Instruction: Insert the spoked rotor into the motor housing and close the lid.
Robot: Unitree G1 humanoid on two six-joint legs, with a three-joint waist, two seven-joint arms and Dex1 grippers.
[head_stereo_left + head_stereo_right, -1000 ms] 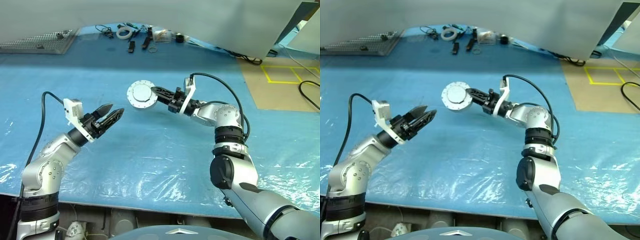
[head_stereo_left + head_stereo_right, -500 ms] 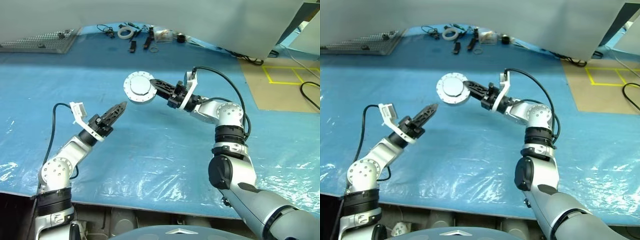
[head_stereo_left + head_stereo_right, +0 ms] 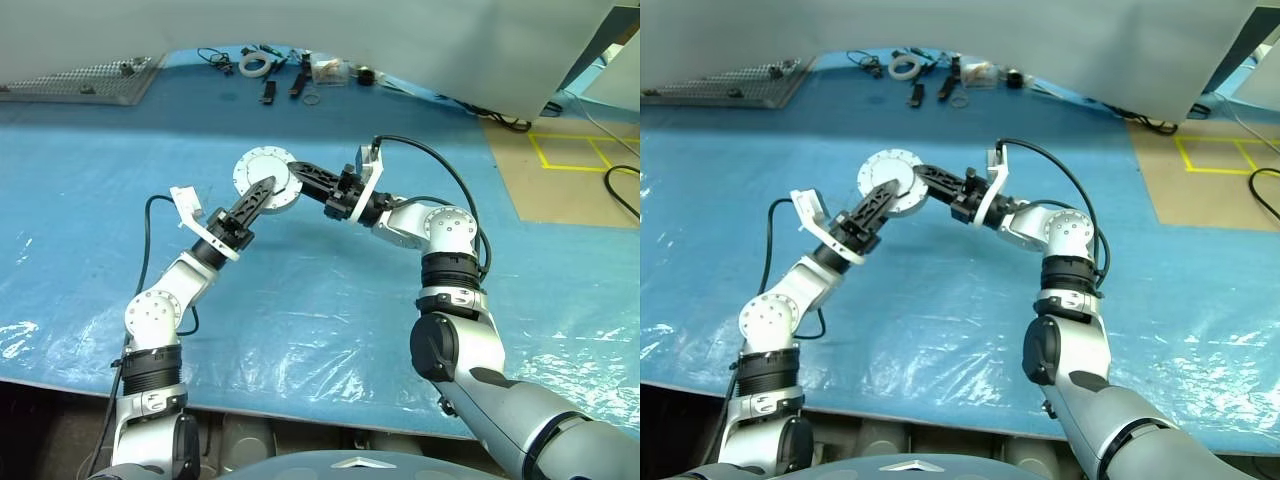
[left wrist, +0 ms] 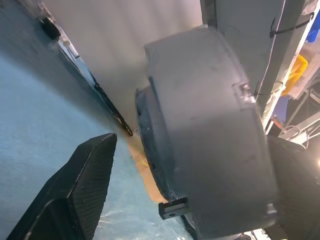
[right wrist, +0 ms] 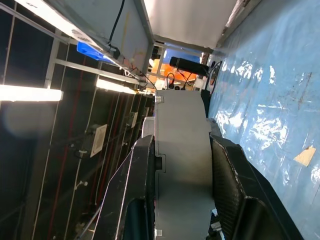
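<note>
A thick round silver disc (image 3: pixel 262 163) hangs above the blue table, and its plain face with a ring of small rim holes is turned towards my head. I take this face for the lid on the motor housing. Copper windings and the spoked rotor are hidden. My right gripper (image 3: pixel 300 178) is shut on the disc's edge, with a black finger (image 5: pixel 135 200) on each flat side of the disc (image 5: pixel 182 160). My left gripper (image 3: pixel 262 192) comes up from the lower left and is open. One of its fingers (image 4: pixel 85 180) stands beside the disc (image 4: pixel 210 130), which sits between the jaws.
At the far edge of the blue sheet (image 3: pixel 300 300) lie a white ring (image 3: pixel 252 64), several small black parts (image 3: pixel 268 90) and a perforated metal plate (image 3: pixel 80 82). At the right is brown floor with yellow tape (image 3: pixel 570 150).
My left arm swung right and forward while rolling its wrist, and its open fingers now straddle the disc. My right gripper carried the disc slightly left and up.
</note>
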